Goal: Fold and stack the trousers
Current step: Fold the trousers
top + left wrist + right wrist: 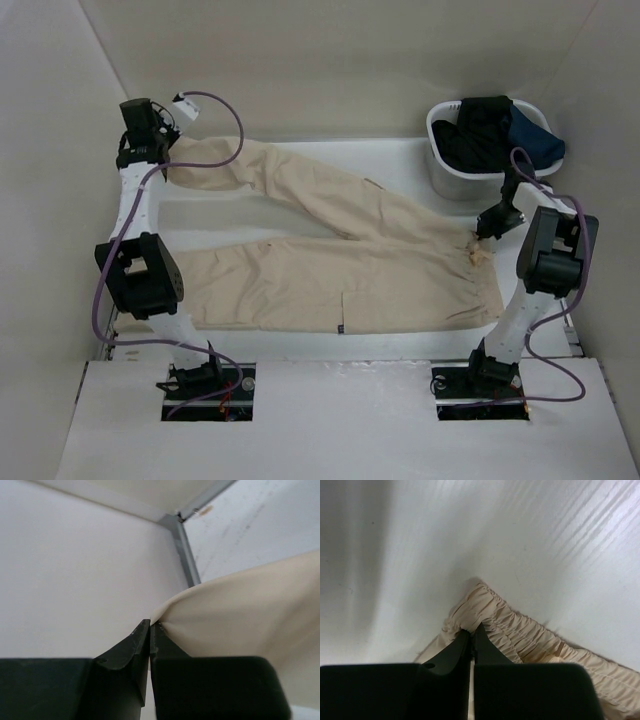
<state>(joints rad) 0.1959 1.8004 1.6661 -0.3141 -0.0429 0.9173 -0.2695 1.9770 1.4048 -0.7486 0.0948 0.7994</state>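
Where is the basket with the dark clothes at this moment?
In the top view, the white basket stands far right, just beyond the right gripper and the trousers.

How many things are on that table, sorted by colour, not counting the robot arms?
beige trousers: 1
black garment: 1
navy blue garment: 1
white basket: 1
Total: 4
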